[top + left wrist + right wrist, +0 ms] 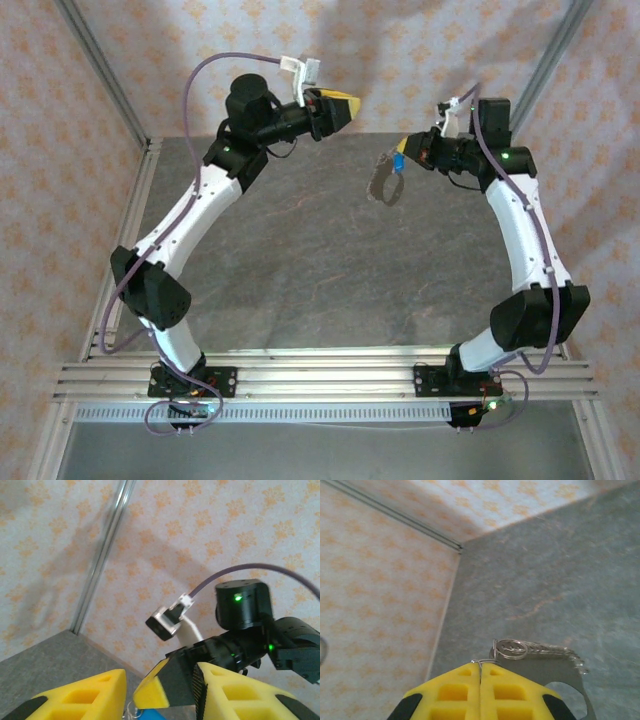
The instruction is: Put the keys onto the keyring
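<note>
The right end effector (480, 667) is pinched shut on the thin wire of the keyring (512, 649), held in the air above the table (300, 270). A blue key (399, 160) hangs just beside it. The left end effector (345, 104) is near, partly open and empty. Likely risk: the slim wire swivels or slips from the fingertip pinch and drops. No readable writing

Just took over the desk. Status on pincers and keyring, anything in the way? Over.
Left pincer open. Right pincer shut on keyring, blue key at its tip. Nothing seen blocking.
</note>
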